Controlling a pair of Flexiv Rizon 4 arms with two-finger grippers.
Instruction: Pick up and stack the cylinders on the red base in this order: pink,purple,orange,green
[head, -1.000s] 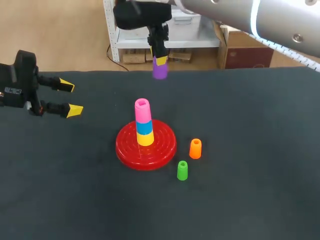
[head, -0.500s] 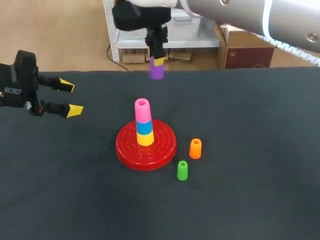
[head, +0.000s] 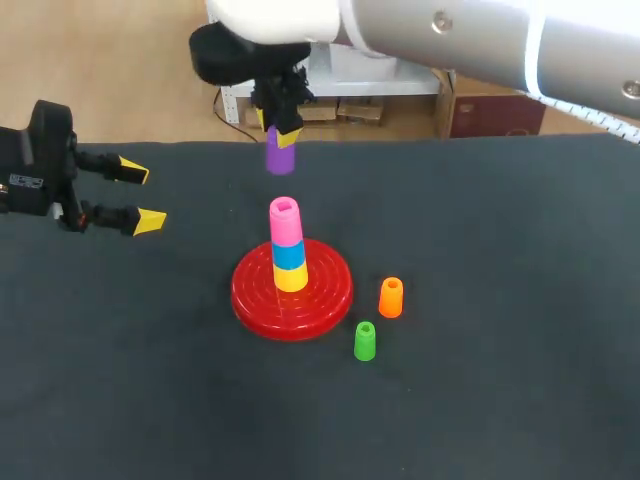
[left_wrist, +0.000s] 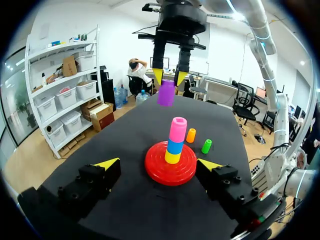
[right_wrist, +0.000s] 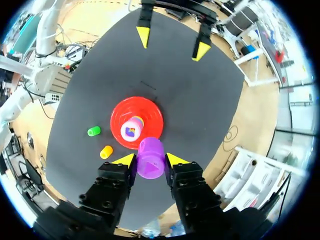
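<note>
Pinching the purple cylinder (head: 280, 158) upright in the right gripper (head: 283, 133), high above and just short of the pink cylinder (head: 285, 221); needs easing ahead, then down.

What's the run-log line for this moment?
right gripper: shut on purple cylinder, aloft near pink cylinder | left gripper: open | orange cylinder, green cylinder: on table

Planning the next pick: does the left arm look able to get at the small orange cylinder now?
Probably not directly: the round red base and its stacked cylinders stand between the open left gripper and the small orange cylinder.
</note>
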